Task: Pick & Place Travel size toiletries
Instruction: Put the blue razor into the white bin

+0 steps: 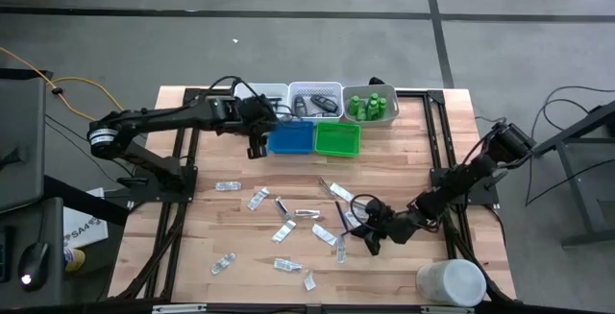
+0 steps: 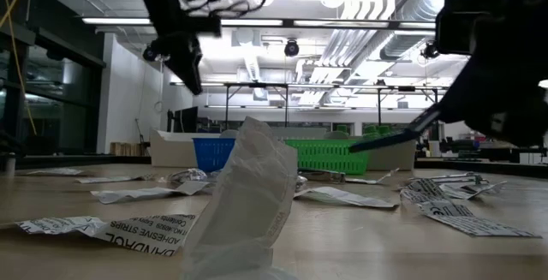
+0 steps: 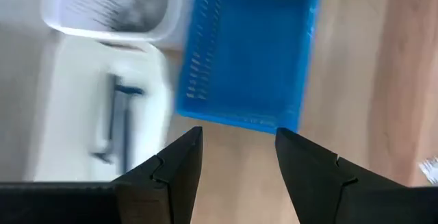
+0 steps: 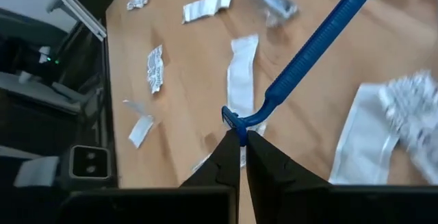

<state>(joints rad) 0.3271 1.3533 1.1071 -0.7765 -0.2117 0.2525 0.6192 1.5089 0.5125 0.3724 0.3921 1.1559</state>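
My right pincer (image 4: 241,140) is clamped on the head end of a blue disposable razor (image 4: 311,56), lifted clear of the tabletop (image 1: 192,247) at the near right, with the razor's handle slanting away from the fingertips. In the high view that pincer (image 1: 370,240) sits just beside the scattered clear and white flat packets (image 1: 282,232), which lie spread over the middle and near part of the tabletop. A large white cylindrical container (image 1: 450,282) stands at the near right corner.

My left pincer (image 3: 236,155) is apart, holding nothing, and hangs above the tabletop just at the left edge of the blue tray (image 3: 246,53). From above I see it (image 1: 258,148) just left of that blue tray (image 1: 291,139), with the green tray (image 1: 337,138) touching the blue one on its right. Behind them, three white trays stand in a row: the middle one (image 1: 315,89) holds dark grey oblong pieces (image 1: 317,106), the right one green bottles (image 1: 371,106).
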